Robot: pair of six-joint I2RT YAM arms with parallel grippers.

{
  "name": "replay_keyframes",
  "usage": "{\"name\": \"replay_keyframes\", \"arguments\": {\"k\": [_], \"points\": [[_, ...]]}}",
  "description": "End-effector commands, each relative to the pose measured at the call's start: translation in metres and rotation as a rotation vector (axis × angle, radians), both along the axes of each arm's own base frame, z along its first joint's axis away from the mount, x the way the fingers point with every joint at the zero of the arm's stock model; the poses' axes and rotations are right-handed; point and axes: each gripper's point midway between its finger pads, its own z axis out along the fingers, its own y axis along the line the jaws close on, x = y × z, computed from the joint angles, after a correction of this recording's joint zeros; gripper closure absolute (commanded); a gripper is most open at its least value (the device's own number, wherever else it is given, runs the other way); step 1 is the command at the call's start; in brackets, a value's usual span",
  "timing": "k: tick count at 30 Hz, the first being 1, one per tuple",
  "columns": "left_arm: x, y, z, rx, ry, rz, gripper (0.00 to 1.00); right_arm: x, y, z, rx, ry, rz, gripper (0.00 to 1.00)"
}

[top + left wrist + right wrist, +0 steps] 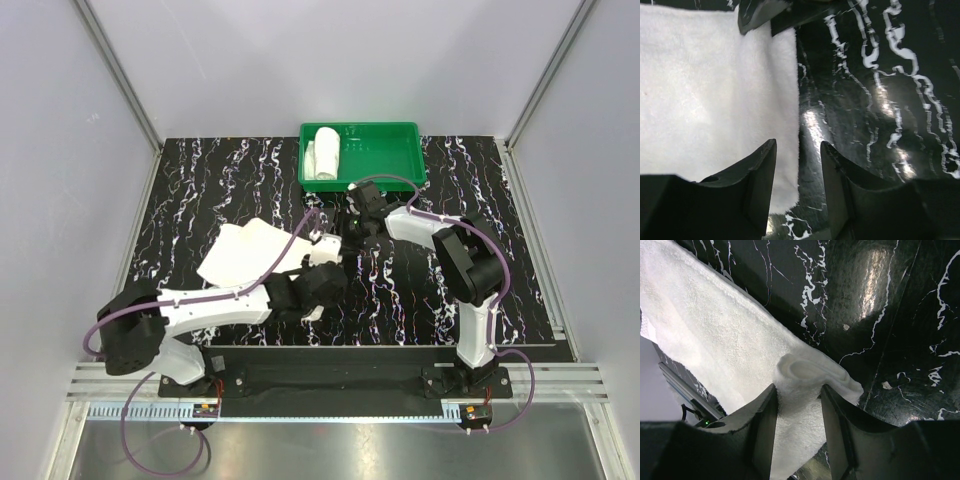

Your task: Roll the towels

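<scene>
An unrolled white towel (240, 255) lies left of the table's centre, with its right end raised. My right gripper (340, 232) is shut on that end. In the right wrist view the cloth (715, 325) bunches into a fold between the fingers of the right gripper (799, 388) and hangs away to the left. My left gripper (322, 268) is open just in front of it. In the left wrist view the left gripper (798, 145) straddles the towel's (715, 90) right edge without pinching it. A second white towel (326, 152) lies rolled in the green tray (412, 150).
The green tray stands at the back of the black marbled table (480, 290). The right gripper's dark fingers (757, 12) show at the top of the left wrist view, close ahead. Grey walls and metal rails enclose the table.
</scene>
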Motion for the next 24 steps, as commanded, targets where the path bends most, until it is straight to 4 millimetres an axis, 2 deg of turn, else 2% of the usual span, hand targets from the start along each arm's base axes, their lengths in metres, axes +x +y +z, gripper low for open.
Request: {"name": "replay_keyframes", "arguments": {"k": [1, 3, 6, 9, 10, 11, 12, 13, 15, 16, 19, 20, 21, 22, 23, 24], "points": [[0.012, 0.001, -0.024, -0.085, 0.059, 0.057, 0.56, -0.003, -0.012, -0.025, -0.099, 0.001, -0.004, 0.53], [0.013, 0.013, -0.044, -0.102, 0.108, 0.106, 0.57, -0.003, -0.015, -0.026, -0.108, 0.002, -0.006, 0.53], [0.011, 0.028, -0.061, -0.107, 0.15, 0.159, 0.58, -0.004, -0.017, -0.024, -0.12, -0.008, -0.003, 0.53], [0.008, 0.032, -0.07, -0.134, 0.181, 0.169, 0.58, -0.001, -0.02, -0.018, -0.137, -0.029, -0.013, 0.52], [0.009, 0.033, -0.071, -0.136, 0.182, 0.172, 0.58, 0.001, -0.021, -0.015, -0.145, -0.038, -0.014, 0.4], [0.009, 0.033, -0.071, -0.138, 0.184, 0.175, 0.58, 0.0, -0.026, -0.012, -0.167, -0.039, -0.006, 0.34], [0.009, 0.033, -0.071, -0.139, 0.185, 0.176, 0.58, 0.008, -0.028, -0.005, -0.187, -0.068, -0.016, 0.29], [0.009, 0.034, -0.072, -0.139, 0.19, 0.18, 0.58, 0.012, -0.033, -0.001, -0.206, -0.082, -0.019, 0.2], [0.007, 0.035, -0.074, -0.136, 0.199, 0.177, 0.58, 0.018, -0.045, 0.014, -0.241, -0.109, -0.043, 0.14], [0.006, 0.035, -0.075, -0.134, 0.203, 0.175, 0.58, 0.025, -0.055, 0.027, -0.235, -0.13, -0.068, 0.13], [0.004, 0.035, -0.076, -0.135, 0.214, 0.17, 0.58, 0.03, -0.081, 0.041, -0.246, -0.14, -0.115, 0.11], [0.003, 0.036, -0.077, -0.128, 0.217, 0.171, 0.57, 0.034, -0.095, 0.055, -0.237, -0.158, -0.15, 0.1], [0.003, 0.036, -0.077, -0.132, 0.219, 0.175, 0.57, 0.028, -0.103, 0.053, -0.243, -0.149, -0.158, 0.09], [0.002, 0.037, -0.077, -0.128, 0.226, 0.18, 0.56, 0.025, -0.108, 0.066, -0.229, -0.171, -0.169, 0.09], [0.002, 0.038, -0.077, -0.129, 0.227, 0.186, 0.56, 0.022, -0.112, 0.068, -0.219, -0.177, -0.177, 0.09], [0.001, 0.038, -0.078, -0.134, 0.233, 0.197, 0.56, 0.01, -0.112, 0.061, -0.207, -0.153, -0.163, 0.09]]}}
